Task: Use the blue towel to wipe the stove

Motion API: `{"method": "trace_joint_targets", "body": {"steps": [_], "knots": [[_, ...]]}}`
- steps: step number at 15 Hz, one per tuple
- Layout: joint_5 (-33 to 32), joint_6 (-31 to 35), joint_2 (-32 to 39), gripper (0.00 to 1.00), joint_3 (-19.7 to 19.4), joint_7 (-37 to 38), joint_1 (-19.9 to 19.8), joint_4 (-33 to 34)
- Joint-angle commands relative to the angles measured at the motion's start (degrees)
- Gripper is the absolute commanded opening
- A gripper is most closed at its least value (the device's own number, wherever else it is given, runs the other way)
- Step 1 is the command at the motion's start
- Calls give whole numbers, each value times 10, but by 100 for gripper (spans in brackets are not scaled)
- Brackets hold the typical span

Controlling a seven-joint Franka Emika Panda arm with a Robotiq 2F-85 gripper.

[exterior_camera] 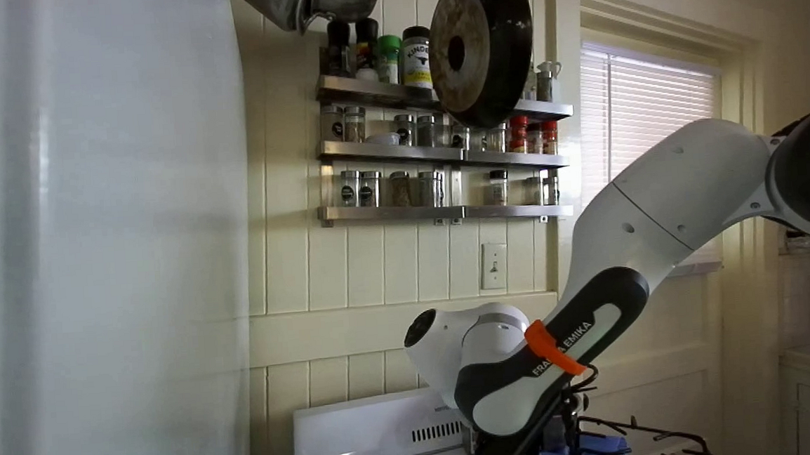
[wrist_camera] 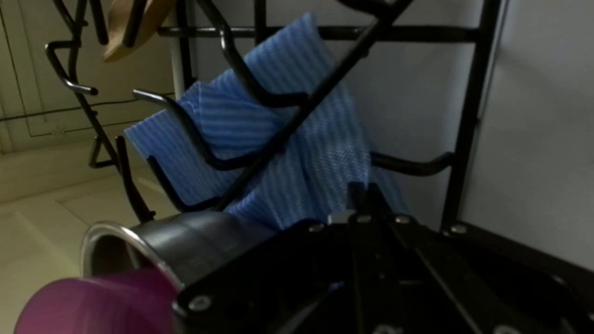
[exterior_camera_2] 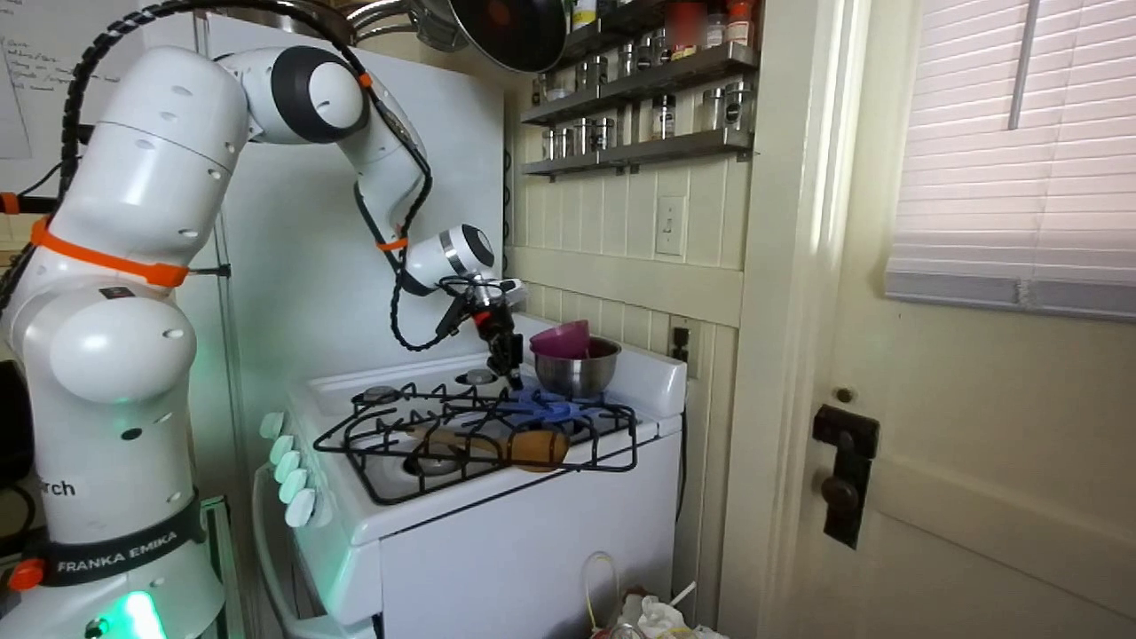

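Blue towel (wrist_camera: 325, 153) lies at the tips of the gripper (wrist_camera: 365, 195) — jaws together, whether pinching it unclear.

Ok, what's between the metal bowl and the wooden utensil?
The blue towel, with dark grate bars crossing in front of it; that shows in the wrist view.
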Motion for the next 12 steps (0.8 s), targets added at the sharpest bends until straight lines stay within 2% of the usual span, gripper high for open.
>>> {"method": "trace_joint_targets", "body": {"steps": [1,8,12], "knots": [[8,55,-33,0,4,-37,-1,-17],[43,236,-79,0,9,-170,-18,-55],[116,331,-105,0,11,-284,-29,-91]]}}
